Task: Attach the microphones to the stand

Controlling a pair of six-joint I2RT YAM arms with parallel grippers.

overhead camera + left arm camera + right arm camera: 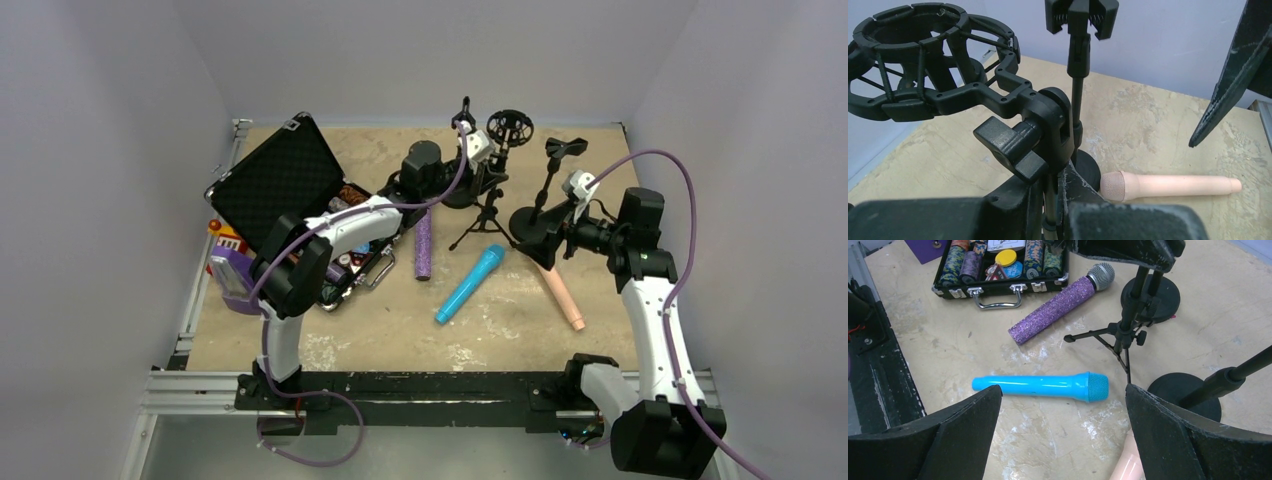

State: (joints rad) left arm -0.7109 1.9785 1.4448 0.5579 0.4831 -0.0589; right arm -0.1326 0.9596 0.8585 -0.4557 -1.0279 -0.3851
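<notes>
Right gripper point(1063, 389), fingers apart, hovers above far end of peach-pink microphone point(562, 297), whose axis runs near-far.

— Where is the head of the peach-pink microphone point(565, 298)?
— From above, it is lost under the right hand point(548, 252), near the right edge of the bench point(330, 340). The right wrist view cuts that microphone off at its bottom edge; only a sliver shows.
— And the left hand point(466, 122)?
— Its wrist view shows both fingers point(1228, 75), cropped by the bottom edge. The hand's body hides the foot of the shock-mount stand point(938, 90), and the top of the clip stand point(1078, 60) is cut off.
— The open case point(270, 185) by the left edge?
— The left arm point(300, 270) covers part of its contents; the purple thing point(232, 282) beside it is too hidden to name.
</notes>
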